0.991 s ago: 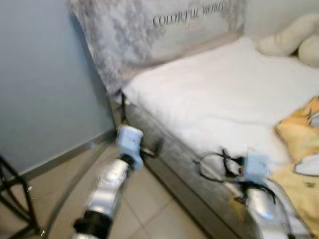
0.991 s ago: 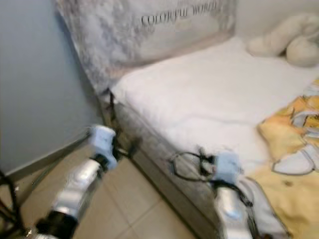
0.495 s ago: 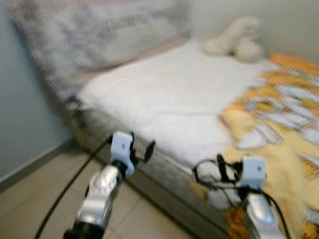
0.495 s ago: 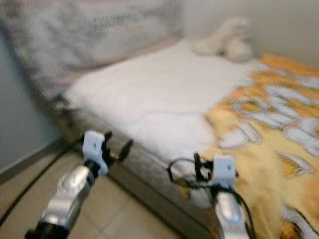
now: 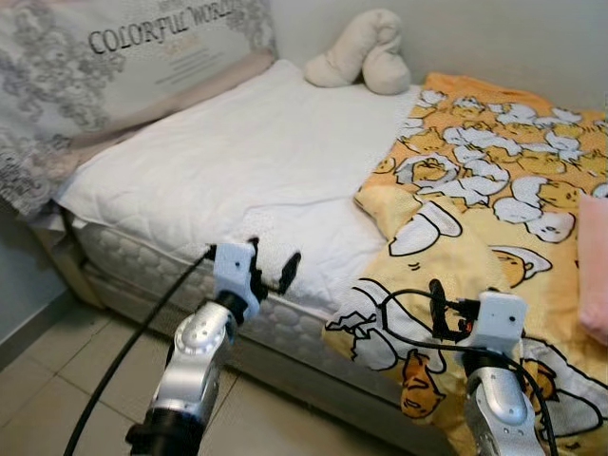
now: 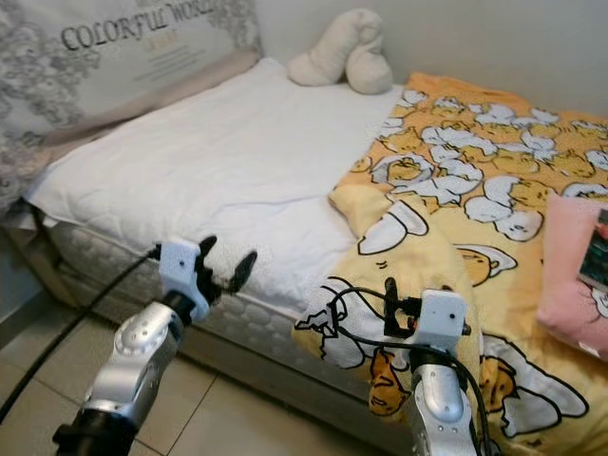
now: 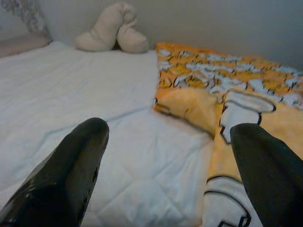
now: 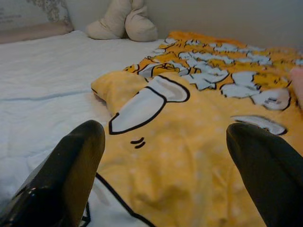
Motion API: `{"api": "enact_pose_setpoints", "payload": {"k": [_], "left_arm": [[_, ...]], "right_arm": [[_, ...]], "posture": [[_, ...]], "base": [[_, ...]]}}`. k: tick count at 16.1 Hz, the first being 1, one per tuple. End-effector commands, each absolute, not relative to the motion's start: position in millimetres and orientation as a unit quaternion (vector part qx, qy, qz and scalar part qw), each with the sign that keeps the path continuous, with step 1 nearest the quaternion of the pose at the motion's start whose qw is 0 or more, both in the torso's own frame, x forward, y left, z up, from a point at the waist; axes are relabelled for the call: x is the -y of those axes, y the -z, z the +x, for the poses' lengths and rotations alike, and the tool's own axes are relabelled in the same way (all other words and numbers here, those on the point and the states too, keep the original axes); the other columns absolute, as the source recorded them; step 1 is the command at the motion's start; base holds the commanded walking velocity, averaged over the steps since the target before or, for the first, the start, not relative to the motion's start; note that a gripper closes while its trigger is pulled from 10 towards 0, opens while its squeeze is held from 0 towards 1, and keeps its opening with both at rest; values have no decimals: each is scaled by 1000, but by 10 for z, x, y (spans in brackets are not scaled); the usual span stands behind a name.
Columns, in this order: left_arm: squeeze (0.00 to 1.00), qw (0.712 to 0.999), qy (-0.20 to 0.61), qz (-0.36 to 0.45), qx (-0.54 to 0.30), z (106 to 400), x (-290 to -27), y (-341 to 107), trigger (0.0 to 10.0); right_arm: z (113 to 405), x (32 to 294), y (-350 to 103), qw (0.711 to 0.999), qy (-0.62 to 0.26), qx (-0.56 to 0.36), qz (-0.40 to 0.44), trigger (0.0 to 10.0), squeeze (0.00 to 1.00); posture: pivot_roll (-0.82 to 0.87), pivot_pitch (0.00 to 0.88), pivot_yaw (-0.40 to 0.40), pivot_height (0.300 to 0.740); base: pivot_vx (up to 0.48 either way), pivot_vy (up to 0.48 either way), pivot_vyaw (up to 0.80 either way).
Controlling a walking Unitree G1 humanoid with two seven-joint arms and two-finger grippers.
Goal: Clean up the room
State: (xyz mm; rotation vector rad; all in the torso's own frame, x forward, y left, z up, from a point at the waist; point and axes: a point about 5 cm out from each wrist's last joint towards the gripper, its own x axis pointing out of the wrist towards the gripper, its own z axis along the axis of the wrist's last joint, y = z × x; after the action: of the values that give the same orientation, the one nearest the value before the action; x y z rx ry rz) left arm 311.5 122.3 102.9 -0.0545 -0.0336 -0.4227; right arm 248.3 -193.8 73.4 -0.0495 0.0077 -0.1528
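Your left gripper (image 7: 165, 165): fingers spread wide, empty, over the white mattress (image 5: 218, 161) edge | your right gripper (image 8: 165, 175): wide open, empty, above the yellow blanket (image 5: 494, 218) | blanket lies rumpled across the bed's right half, cream plush (image 5: 361, 62) by the wall.

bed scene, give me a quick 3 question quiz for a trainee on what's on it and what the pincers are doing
1. True or false: the yellow blanket covers the whole white mattress.
2. Which item lies at the far end of the bed by the wall? A) cream plush toy B) a lamp C) a shoe
3. Fill in: the left pincer and right pincer both have their fingers ____ and hold nothing.

Key: 1 false, it covers the robot's right part. 2 A. 3 open.
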Motion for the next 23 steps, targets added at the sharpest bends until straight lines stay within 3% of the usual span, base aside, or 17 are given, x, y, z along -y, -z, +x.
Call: {"api": "enact_pose_setpoints", "payload": {"k": [1,10,15,23], "left_arm": [[0,977,208,-40,18,3132,-1224,-1048,10000],[0,968,248,-41,10,3060,-1060,-973,10000],[0,975,221,-27,-2,3150,-1134,-967,10000],[0,987,150,-65,-7,3203,-1182,-950,10000]], "right_arm": [[2476,1923,-799,997,67,13,-37,10000,0],[2515,1937,-744,997,76,-10,-1,10000,0],[2577,1903,-730,998,58,-12,-7,10000,0],[2660,1859,-727,999,26,-20,-15,10000,0]], "posture": [[101,0,26,740],[98,0,25,740],[103,0,27,740],[100,0,27,740]], "base": [[0,-266,-625],[0,-443,-638],[0,0,-636],[276,-343,156]]}}
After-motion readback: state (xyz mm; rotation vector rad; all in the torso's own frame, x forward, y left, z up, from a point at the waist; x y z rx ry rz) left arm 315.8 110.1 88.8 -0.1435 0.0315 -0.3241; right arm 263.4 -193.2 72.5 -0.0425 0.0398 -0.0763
